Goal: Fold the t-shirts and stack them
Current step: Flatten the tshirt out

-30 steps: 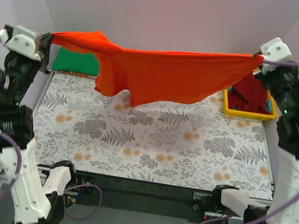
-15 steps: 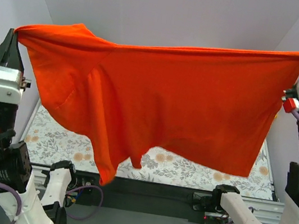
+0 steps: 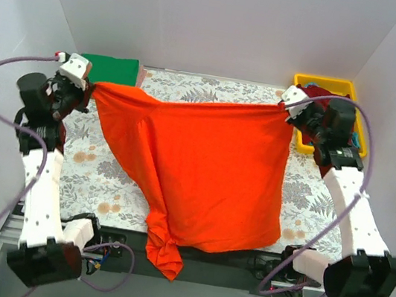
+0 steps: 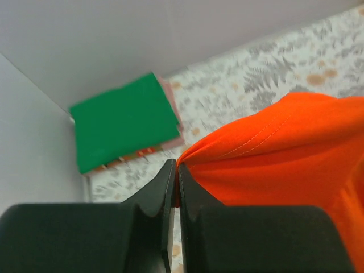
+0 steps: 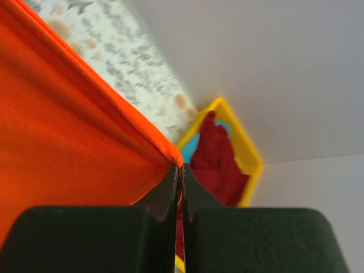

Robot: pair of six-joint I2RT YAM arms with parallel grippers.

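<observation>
The bright orange-red t-shirt (image 3: 202,172) is stretched between both grippers over the table, and its lower part hangs past the near edge. My left gripper (image 3: 91,87) is shut on its left corner, seen in the left wrist view (image 4: 176,166). My right gripper (image 3: 289,109) is shut on its right corner, seen in the right wrist view (image 5: 180,168). The folded green t-shirt (image 3: 107,70) lies at the back left, also in the left wrist view (image 4: 126,122). The dark red t-shirt (image 5: 219,159) lies crumpled in the yellow tray (image 3: 343,87).
The floral table cover (image 3: 104,171) lies under the shirt. White walls (image 3: 219,16) close in the back and sides. A bit of blue cloth (image 5: 191,147) shows in the tray beside the dark red shirt.
Both grippers came down from high above and moved toward the back of the table. The orange-red shirt went from hanging up in the air to spread low over the table.
</observation>
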